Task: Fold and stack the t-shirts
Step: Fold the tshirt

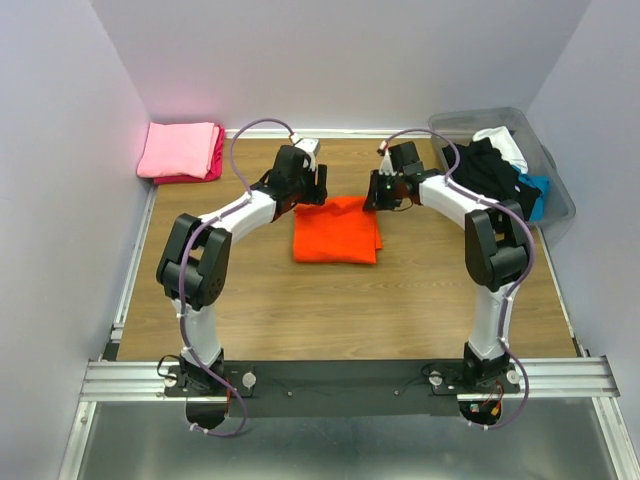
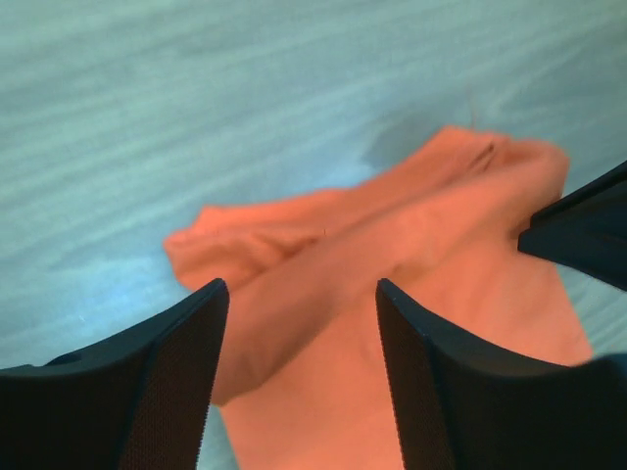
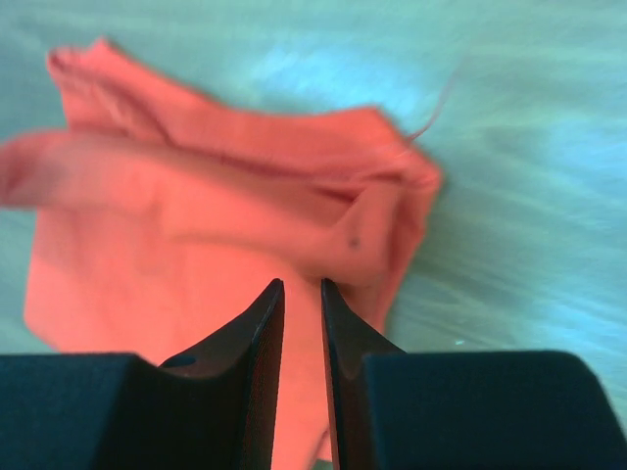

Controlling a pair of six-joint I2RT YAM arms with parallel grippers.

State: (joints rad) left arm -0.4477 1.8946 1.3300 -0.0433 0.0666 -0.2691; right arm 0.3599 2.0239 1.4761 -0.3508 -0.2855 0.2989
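Note:
A bright orange t-shirt [image 1: 335, 230] lies folded into a rough square on the wooden table [image 1: 400, 300], between the two arms. My left gripper [image 1: 318, 195] hovers over its back left corner; in the left wrist view the left gripper [image 2: 300, 286] stands open with the orange shirt [image 2: 411, 235] below it. My right gripper [image 1: 372, 195] is over the back right corner. Seen from the right wrist, the right gripper [image 3: 302, 284] shows a narrow gap with nothing pinched, above the orange shirt [image 3: 196, 235]. Folded pink and magenta t-shirts [image 1: 182, 152] are stacked at the back left.
A translucent grey bin [image 1: 555, 190] at the back right holds loose black [image 1: 485, 170], white [image 1: 505, 145] and blue [image 1: 532, 190] shirts. Lilac walls close in the table on three sides. A metal rail [image 1: 340, 375] runs along the near edge.

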